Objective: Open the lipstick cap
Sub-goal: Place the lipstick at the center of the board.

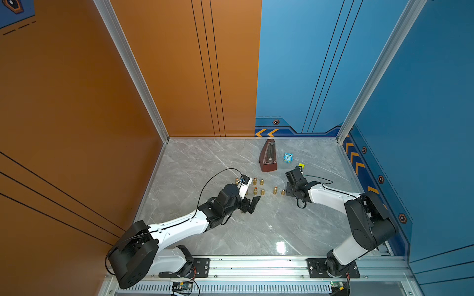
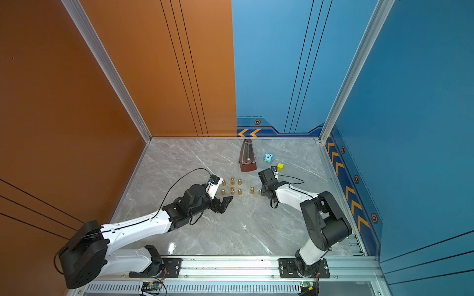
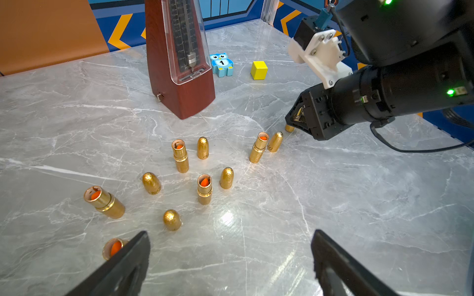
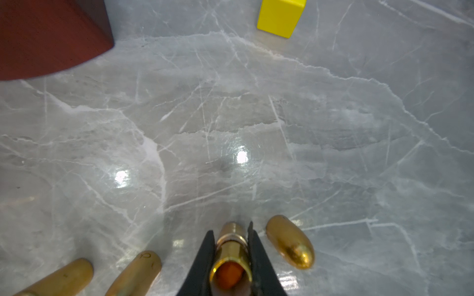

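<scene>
Grip first: our right end effector (image 4: 230,228) is pinching the gold lipstick (image 4: 232,252) by its barrel, closed tight on it, while our left end effector (image 3: 230,234) is hanging wide open and empty above the table (image 4: 230,115). We are judging the cap (image 4: 289,243) already off; it is sitting just beside the tube. The lipstick is standing roughly upright, long axis near vertical, orange tip pointing up toward the wrist. In a top view the grip is sitting at five o'clock from the metronome (image 1: 268,156). Next we are expecting a gentle release and a straight lift, without toppling it.
</scene>
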`<state>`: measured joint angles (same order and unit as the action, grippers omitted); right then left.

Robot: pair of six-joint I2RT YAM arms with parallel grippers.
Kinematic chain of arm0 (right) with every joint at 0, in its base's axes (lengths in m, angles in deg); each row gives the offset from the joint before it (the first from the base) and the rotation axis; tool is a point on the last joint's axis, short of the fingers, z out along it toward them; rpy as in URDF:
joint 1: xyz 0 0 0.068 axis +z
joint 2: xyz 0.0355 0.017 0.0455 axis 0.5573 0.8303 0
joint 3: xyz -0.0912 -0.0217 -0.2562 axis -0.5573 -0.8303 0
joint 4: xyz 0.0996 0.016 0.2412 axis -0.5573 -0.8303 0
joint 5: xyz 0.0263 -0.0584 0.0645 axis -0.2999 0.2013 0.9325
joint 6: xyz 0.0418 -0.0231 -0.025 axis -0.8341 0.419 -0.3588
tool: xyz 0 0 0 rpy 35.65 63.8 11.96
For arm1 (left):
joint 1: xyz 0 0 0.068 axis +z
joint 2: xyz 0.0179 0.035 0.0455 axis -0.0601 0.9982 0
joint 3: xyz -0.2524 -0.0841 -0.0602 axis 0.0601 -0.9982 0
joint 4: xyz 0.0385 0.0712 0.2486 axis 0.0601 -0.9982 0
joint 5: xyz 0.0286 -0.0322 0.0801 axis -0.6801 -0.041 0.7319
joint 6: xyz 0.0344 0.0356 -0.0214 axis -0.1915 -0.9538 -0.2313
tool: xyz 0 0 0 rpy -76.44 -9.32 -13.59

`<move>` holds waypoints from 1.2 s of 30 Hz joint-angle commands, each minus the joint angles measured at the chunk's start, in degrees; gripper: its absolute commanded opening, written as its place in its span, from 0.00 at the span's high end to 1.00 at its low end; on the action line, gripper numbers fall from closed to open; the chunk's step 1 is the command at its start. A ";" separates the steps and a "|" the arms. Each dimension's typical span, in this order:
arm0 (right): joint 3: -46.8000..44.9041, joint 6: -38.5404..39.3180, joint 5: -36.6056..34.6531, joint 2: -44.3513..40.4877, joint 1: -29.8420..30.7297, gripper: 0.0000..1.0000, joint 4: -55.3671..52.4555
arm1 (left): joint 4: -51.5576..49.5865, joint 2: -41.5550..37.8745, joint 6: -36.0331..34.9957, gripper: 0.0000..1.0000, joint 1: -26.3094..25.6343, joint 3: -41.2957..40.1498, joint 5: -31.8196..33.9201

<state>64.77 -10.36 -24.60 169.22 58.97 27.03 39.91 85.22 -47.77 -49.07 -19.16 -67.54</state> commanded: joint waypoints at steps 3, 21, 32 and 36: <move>-1.57 -1.88 -0.55 0.34 -0.23 0.79 1.27 | -0.59 -0.09 0.71 0.01 0.54 -0.23 -1.21; -2.76 -2.34 2.01 -2.08 0.03 0.66 1.35 | -0.61 -0.13 0.90 0.01 0.55 0.26 -1.73; -0.73 -2.94 6.48 -11.16 1.13 0.47 -9.00 | -6.59 -2.92 1.01 0.01 0.55 0.15 -0.31; 1.06 -3.50 9.91 -15.41 2.24 0.41 -15.70 | -11.66 -5.39 0.99 0.01 0.41 0.32 1.14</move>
<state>63.61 -12.98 -17.81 156.78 60.31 19.64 33.57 82.02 -47.35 -48.88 -19.16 -67.69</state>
